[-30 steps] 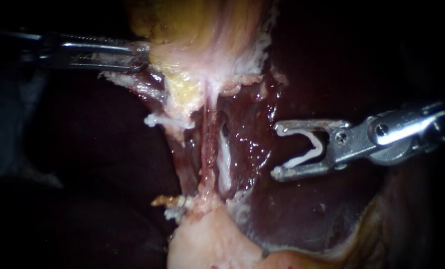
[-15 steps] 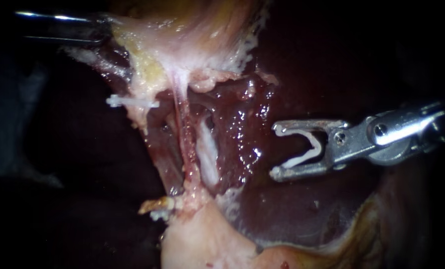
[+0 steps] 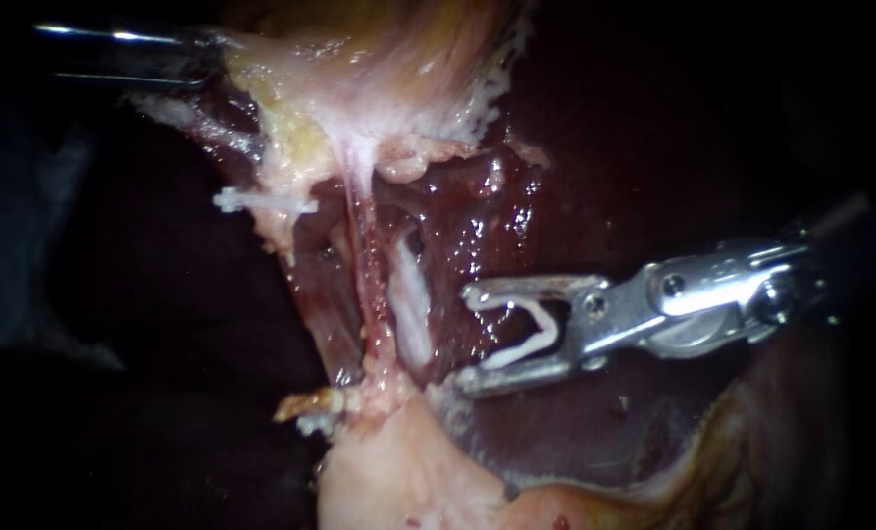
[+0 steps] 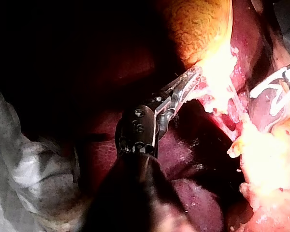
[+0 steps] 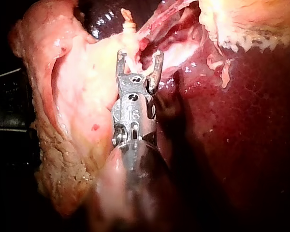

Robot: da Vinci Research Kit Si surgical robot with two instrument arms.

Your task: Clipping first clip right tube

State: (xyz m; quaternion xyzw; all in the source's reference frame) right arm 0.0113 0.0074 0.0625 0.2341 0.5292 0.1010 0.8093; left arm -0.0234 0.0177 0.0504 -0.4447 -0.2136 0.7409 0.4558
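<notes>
Now your right instrument [image 3: 464, 339] hovers just beside the right tube [image 3: 413, 304], jaws wide, holding an open clip [image 3: 516, 351]; your left instrument [image 4: 186, 83] clamps tissue [image 3: 290, 118] taut. Slide both clip legs fully across the tube, square to it, before closing.

Lit brightest on the gallbladder [image 3: 379, 69], with wet specks of glare on the liver [image 3: 496, 231] beside it and a hard shine on the right instrument [image 3: 462, 339]; near black well away from the gallbladder. Washed out white along its edge in the left wrist view.
</notes>
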